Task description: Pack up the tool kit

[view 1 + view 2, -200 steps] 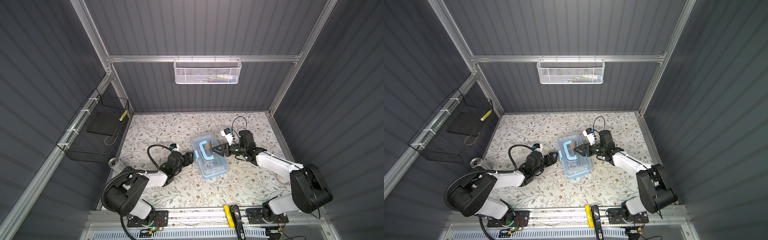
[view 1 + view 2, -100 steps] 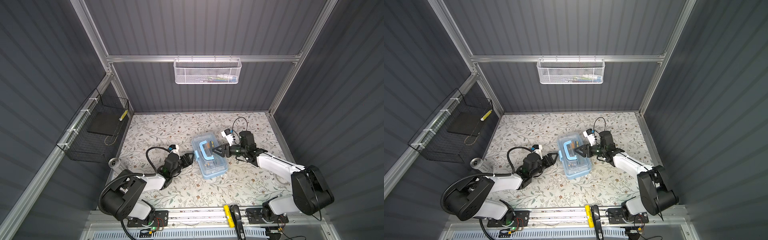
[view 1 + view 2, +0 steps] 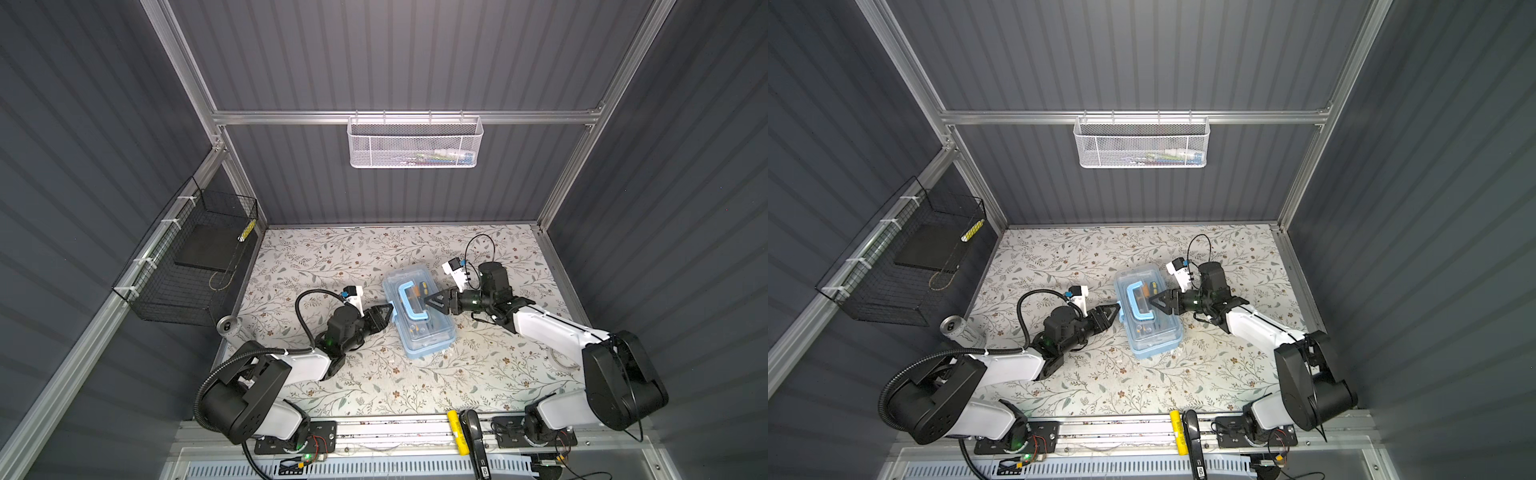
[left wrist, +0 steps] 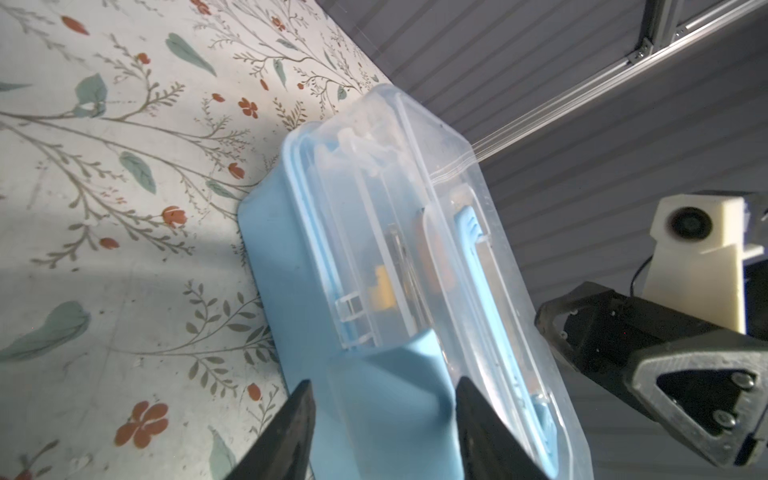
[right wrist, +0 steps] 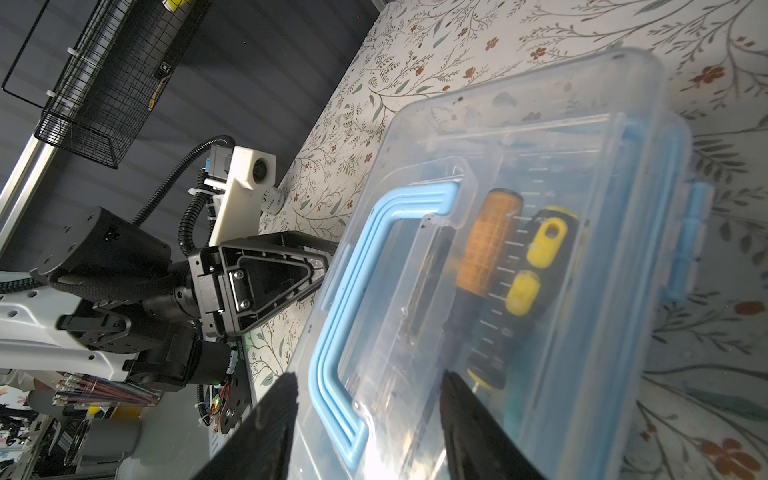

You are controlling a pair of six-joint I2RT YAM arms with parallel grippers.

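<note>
The tool kit (image 3: 419,320) sits near the middle of the flowered table (image 3: 457,374), its clear lid (image 5: 540,166) down. The left arm (image 3: 307,365) lies low along the table, elbow folded back. It reaches level towards the box's long side, where the left gripper (image 3: 388,309) meets the blue latch (image 4: 390,399). In the left wrist view the jaws stand apart astride that latch, one finger (image 4: 478,424) against it, the other just short of it. The right arm (image 3: 548,328) stretches in from the opposite side, its forearm sloping down. The right gripper (image 3: 428,300) sits over the lid by the blue handle (image 5: 332,340), its jaws part open and holding nothing. I cannot tell whether they touch the lid
</note>
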